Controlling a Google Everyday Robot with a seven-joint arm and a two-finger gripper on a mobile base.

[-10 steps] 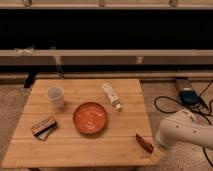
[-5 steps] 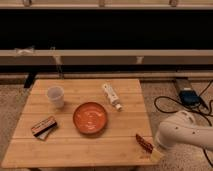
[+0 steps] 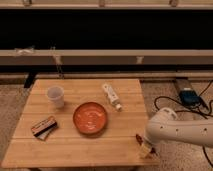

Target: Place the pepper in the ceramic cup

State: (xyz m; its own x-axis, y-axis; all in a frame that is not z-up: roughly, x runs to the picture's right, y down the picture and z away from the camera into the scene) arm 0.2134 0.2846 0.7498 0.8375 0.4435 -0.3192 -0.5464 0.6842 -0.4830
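The pepper [image 3: 140, 140] is a small slim dark red piece lying at the front right edge of the wooden table [image 3: 70, 150]. My gripper [image 3: 146, 148] is right at the pepper, at the end of the white arm [image 3: 180, 131] that reaches in from the right. The arm's body hides most of the gripper. The ceramic cup [image 3: 55, 96] is a small white handleless cup standing upright at the table's back left, far from the gripper.
A round orange-red bowl [image 3: 90, 118] sits at the table's middle. A white oblong bottle [image 3: 112, 95] lies behind it to the right. A brown-and-black block [image 3: 43, 127] lies at the front left. Cables and a blue-black box [image 3: 189, 96] lie on the floor at right.
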